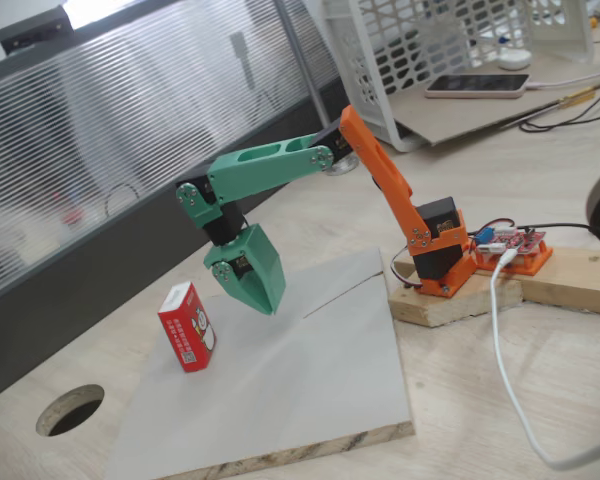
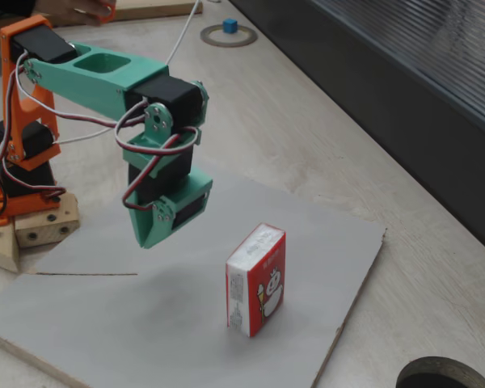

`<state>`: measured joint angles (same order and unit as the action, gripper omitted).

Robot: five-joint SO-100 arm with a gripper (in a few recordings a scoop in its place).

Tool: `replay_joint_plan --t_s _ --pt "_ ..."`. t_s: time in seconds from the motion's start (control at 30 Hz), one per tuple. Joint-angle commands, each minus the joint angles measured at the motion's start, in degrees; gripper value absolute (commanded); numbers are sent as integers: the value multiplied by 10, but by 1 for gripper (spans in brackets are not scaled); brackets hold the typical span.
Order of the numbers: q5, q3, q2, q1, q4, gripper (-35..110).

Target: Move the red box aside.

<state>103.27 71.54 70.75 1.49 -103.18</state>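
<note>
red box (image 1: 188, 327) (image 2: 257, 280): small upright carton, glossy red faces, white cartoon figure, white printed side label; stands on flat grey board (image 1: 280, 400) (image 2: 145, 323) with raw chipboard edge, on pale desk (image 1: 540, 380). green plastic jaws (image 1: 263, 300) (image 2: 149, 240) hang just beside box, apart from it, empty, tips seemingly together.

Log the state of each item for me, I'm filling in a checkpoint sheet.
Small red rectangular carton: upright on the grey board, untouched.
Green claw: shut, empty, hanging above the board, apart from the carton.
Flat grey board: lying flat on the table.
White phone: lying flat.
</note>
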Motion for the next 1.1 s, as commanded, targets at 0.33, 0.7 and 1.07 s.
replay_joint_plan --t_s 0.33,0.7,1.07 --pt "4 -12 10 7 -1 4" --pt "4 -11 10 7 131 4" --pt "7 -12 -57 7 138 4"
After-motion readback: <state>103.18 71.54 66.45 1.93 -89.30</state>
